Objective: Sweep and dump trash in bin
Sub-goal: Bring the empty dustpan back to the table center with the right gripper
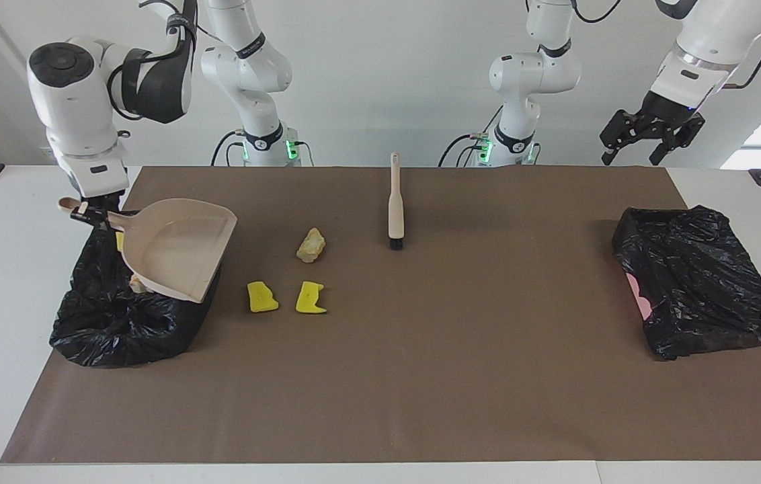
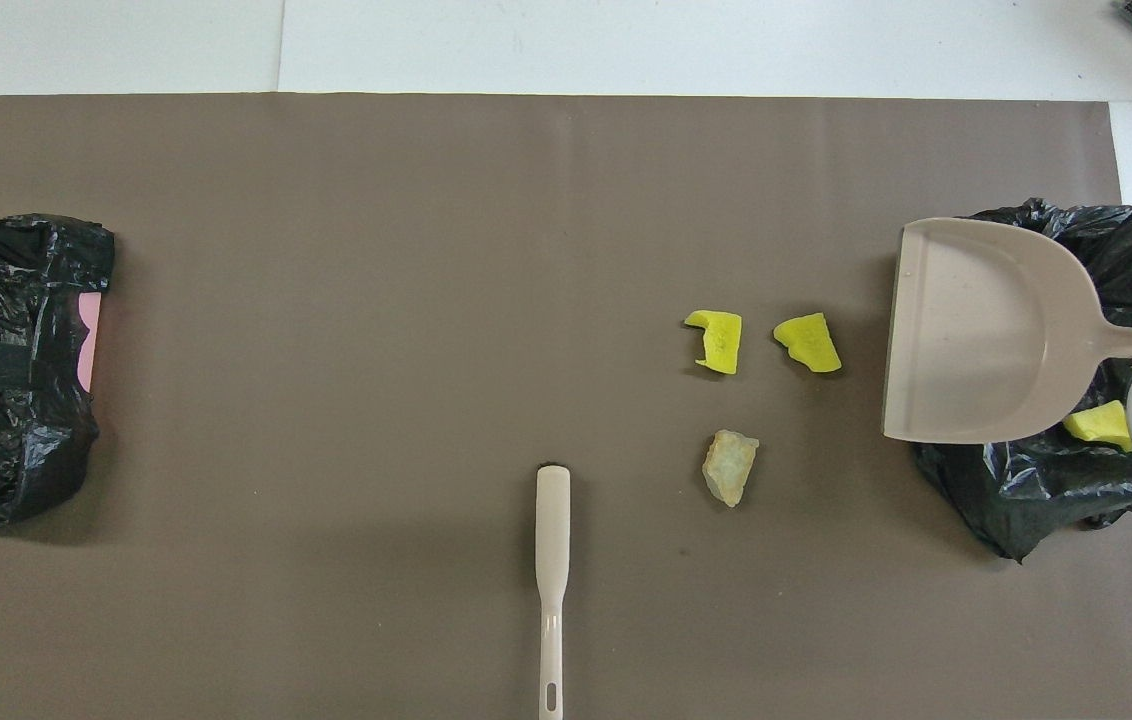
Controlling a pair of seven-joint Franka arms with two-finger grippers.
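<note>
My right gripper (image 1: 93,216) is shut on the handle of the pale pink dustpan (image 1: 175,249), which hangs nearly level and empty over the bin. The bin (image 1: 115,319) is a black bag at the right arm's end of the table. A yellow scrap (image 2: 1098,424) of trash lies in the bin (image 2: 1041,480), beside the dustpan (image 2: 986,335). On the mat lie two yellow scraps (image 1: 262,296) (image 1: 310,298) and a beige lump (image 1: 311,245). My left gripper (image 1: 629,158) is open and empty, raised high over the left arm's end of the table.
A beige brush (image 1: 396,202) lies on the brown mat near the robots, mid-table. A second black bag (image 1: 703,282) with a pink patch (image 2: 92,340) showing sits at the left arm's end.
</note>
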